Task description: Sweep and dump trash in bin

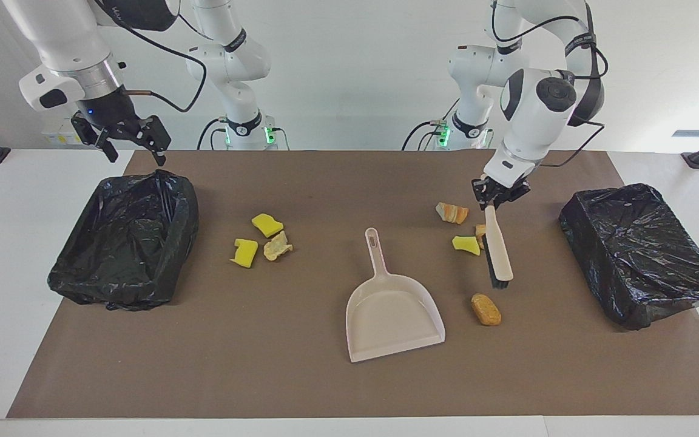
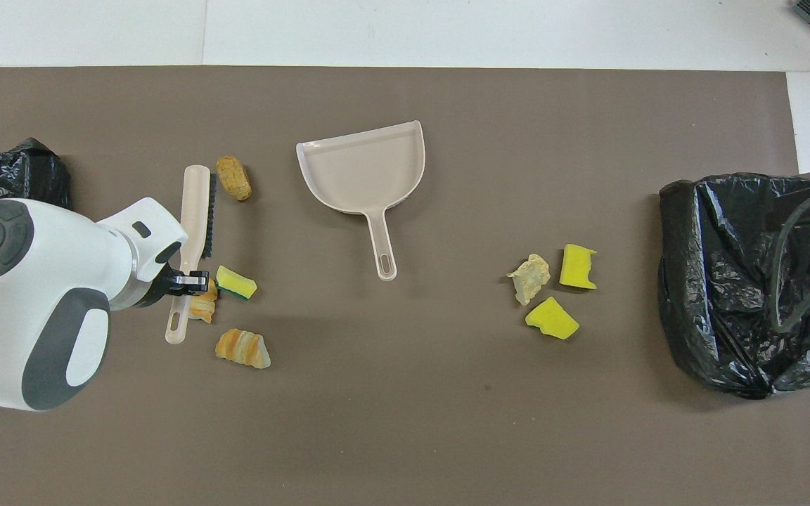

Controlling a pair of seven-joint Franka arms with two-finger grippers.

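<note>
One camera stands high across the surface [image 1: 325,388] and faces the robots, far enough back to take in the whole brown mat [image 1: 325,182] and both arm bases above the dustpan [image 1: 393,315]. The other hangs high above the robots' end, looking forward and steeply down, closer in. Both share the mat around the dustpan [image 2: 363,169], seen half a turn apart.
</note>
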